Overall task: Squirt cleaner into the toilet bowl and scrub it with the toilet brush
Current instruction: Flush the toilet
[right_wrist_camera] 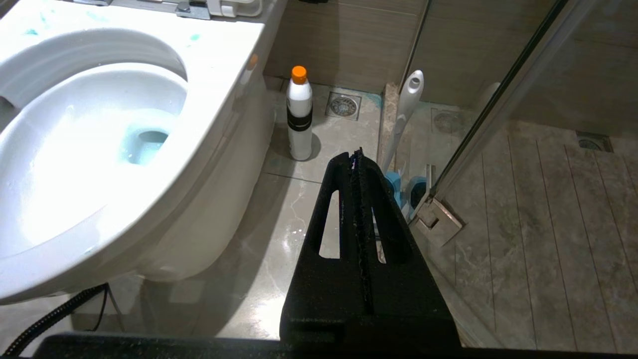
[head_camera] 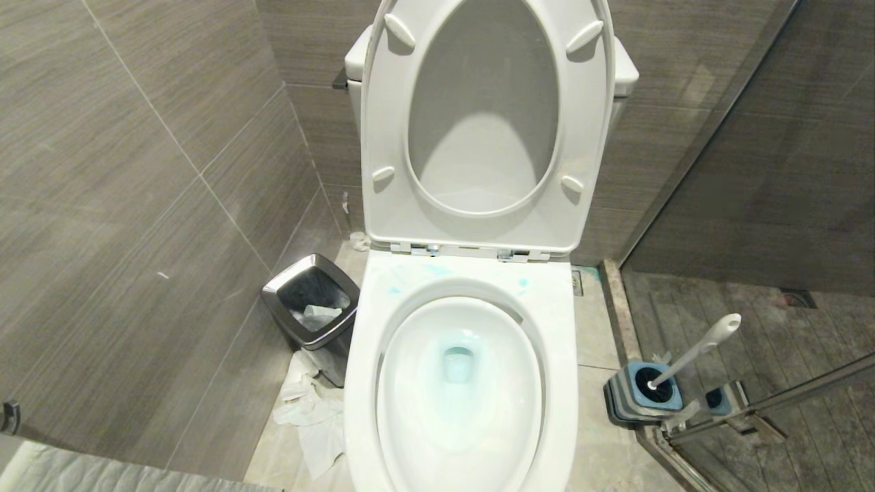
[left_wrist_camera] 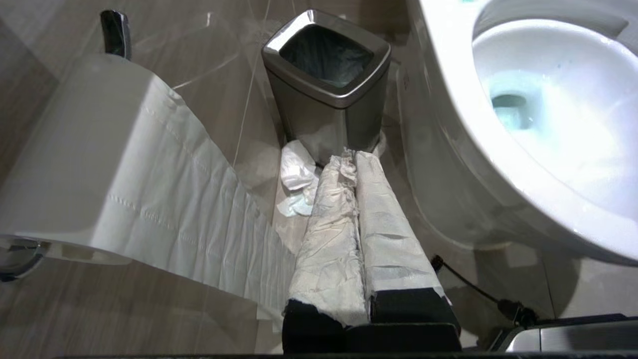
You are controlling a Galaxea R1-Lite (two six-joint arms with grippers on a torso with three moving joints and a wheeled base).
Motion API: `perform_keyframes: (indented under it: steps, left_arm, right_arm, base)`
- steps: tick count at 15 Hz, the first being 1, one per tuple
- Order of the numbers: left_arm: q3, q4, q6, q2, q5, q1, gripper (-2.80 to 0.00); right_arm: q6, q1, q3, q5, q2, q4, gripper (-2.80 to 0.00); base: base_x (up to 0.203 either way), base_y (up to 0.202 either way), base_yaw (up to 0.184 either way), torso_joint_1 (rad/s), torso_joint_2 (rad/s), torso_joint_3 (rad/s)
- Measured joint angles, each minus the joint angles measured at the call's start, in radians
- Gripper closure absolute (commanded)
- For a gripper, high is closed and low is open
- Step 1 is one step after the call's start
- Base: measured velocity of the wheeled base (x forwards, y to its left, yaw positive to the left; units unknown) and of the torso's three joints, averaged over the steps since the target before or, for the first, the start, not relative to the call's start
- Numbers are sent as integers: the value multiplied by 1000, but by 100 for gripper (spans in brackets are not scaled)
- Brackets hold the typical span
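The head view shows neither arm, only the toilet bowl filling the centre and lower middle of the frame with its seat and lid raised against the tank; pale blue cleaner tints the water and smears the rim behind the basin. The left wrist view alone shows the left end effector, its fingers wrapped in white paper and pressed closed with nothing between them, pointing at a chrome-rimmed bin, beside a toilet paper roll trailing a long strip. The right wrist view alone shows a white bottle with an orange cap standing upright on the floor just beside the bowl's base, and the black right end effector, closed and empty. The toilet brush sits in its blue-and-grey holder at the lower right of the head view, its long handle tilted up and to the right, head down in the holder. The floor is glossy beige tile, the walls grey-brown tile, with a glass shower door on the right.
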Motion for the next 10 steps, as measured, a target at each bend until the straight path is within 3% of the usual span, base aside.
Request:
perform_keyframes:
  steps: [4, 10]
  left_arm:
    - [-24, -1, 6, 0, -16, 0, 0]
    - [-480, 76, 32, 182, -120, 0, 0]
  right_arm:
    - [0, 0, 0, 0, 0, 0, 0]
    - [0, 0, 0, 0, 0, 0, 0]
  base:
    - [0, 0, 0, 0, 0, 0]
    - [0, 0, 0, 0, 0, 0]
